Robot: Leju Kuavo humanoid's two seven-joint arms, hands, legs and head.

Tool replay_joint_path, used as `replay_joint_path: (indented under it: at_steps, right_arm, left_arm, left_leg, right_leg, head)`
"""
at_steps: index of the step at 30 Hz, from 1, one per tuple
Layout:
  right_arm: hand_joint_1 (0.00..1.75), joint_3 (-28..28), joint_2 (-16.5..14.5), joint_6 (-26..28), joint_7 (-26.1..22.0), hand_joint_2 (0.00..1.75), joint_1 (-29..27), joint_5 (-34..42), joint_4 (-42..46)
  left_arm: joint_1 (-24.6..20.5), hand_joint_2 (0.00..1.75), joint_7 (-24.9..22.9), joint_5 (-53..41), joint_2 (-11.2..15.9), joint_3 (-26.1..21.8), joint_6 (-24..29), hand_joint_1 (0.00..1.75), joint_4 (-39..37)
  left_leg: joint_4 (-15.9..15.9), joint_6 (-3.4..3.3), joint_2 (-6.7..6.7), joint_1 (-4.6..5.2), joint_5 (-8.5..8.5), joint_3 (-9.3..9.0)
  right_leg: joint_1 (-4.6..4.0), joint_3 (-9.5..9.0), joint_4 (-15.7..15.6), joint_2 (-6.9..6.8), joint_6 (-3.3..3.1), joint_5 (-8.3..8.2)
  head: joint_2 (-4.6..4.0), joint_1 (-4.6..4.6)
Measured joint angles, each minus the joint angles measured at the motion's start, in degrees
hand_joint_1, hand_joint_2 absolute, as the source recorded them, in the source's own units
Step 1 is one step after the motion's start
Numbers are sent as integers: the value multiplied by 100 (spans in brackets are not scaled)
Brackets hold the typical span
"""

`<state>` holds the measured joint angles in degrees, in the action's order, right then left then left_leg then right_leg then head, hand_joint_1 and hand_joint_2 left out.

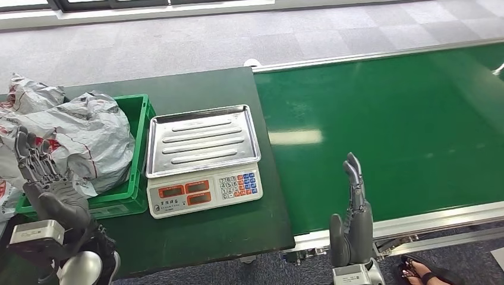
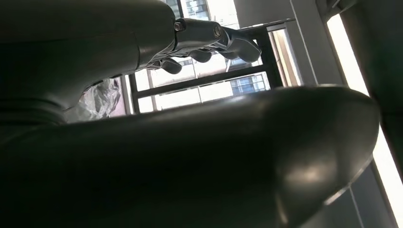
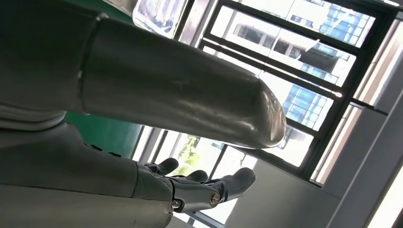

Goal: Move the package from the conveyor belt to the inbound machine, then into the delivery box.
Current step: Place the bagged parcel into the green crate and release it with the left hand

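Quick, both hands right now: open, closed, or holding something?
Left hand: open, fingers spread, holding nothing.
Right hand: open, fingers straight, holding nothing.

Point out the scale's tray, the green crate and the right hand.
scale's tray [image 1: 203,139], head view, centre of steel pan.
green crate [image 1: 142,127], head view, right wall.
right hand [image 1: 355,209], head view, palm.

The scale [image 1: 204,160] stands at the centre of the bench [image 1: 196,83]. The crate [image 1: 136,119], at its 9 o'clock, holds packages [image 1: 89,136]. The conveyor belt [image 1: 386,124] lies at its 3 o'clock.
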<state>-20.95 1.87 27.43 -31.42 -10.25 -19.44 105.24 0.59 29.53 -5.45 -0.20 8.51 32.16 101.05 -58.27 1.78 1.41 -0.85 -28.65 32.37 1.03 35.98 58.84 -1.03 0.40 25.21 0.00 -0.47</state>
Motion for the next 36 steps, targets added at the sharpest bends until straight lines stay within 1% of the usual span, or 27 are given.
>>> replay_joint_path:
  at_steps: [6,9,11,13,15,18,25,30,36]
  right_arm:
    - [0,46,-131,107,-101,0,26,27,88]
    - [0,91,-157,15,-127,0,28,210,105]
    - [0,126,-163,-318,-141,0,30,733,119]
    - [0,194,-169,-781,-164,0,27,1303,123]
    - [0,307,-197,-1131,-194,0,9,1590,132]
    - [0,515,-279,-1417,-148,0,-54,1799,175]
    - [0,930,-506,-1745,-124,0,-213,1884,298]
    - [0,1104,-626,-1789,-73,0,-370,1860,477]
    - [0,1204,-725,-1828,-39,0,-475,1858,601]
  left_arm:
    - [108,0,81,141,-138,52,-60,0,284]
    - [129,0,45,192,-162,63,-135,0,340]
    - [134,0,-16,311,-167,82,-299,0,354]
    - [146,0,-49,456,-176,103,-504,0,357]
    - [177,0,-54,533,-200,131,-693,0,362]
    - [246,0,-67,538,-261,172,-935,0,403]
    - [264,0,-226,386,-454,255,-1156,0,462]
    - [222,0,-355,425,-586,283,-1256,0,463]
    - [198,0,-428,368,-678,283,-1267,0,463]
  left_leg:
    - [0,0,-2,0,3,-42]
    - [0,-1,-2,0,2,-40]
    - [0,-2,-2,0,0,-27]
    - [0,-3,-2,1,-3,-11]
    - [0,-3,-2,1,-5,-7]
    - [0,-3,-2,0,-4,-11]
    - [-1,-2,-2,1,-3,-51]
    - [-1,-3,-2,1,-5,-32]
    - [0,-7,0,0,-11,-14]
  right_leg:
    - [0,0,1,0,0,0]
    - [0,-1,0,0,0,1]
    - [1,-4,0,-1,0,2]
    - [1,-7,-1,-1,1,4]
    - [1,-8,-1,-1,1,5]
    - [0,-8,-1,-1,1,5]
    - [0,-8,-1,-1,1,5]
    - [1,-10,-1,-1,1,6]
    - [0,-13,-1,0,3,9]
  head:
    - [0,-1]
    - [0,0]
    - [0,0]
    - [0,0]
    - [0,-1]
    - [0,-1]
    - [0,0]
    - [0,0]
    - [0,-1]
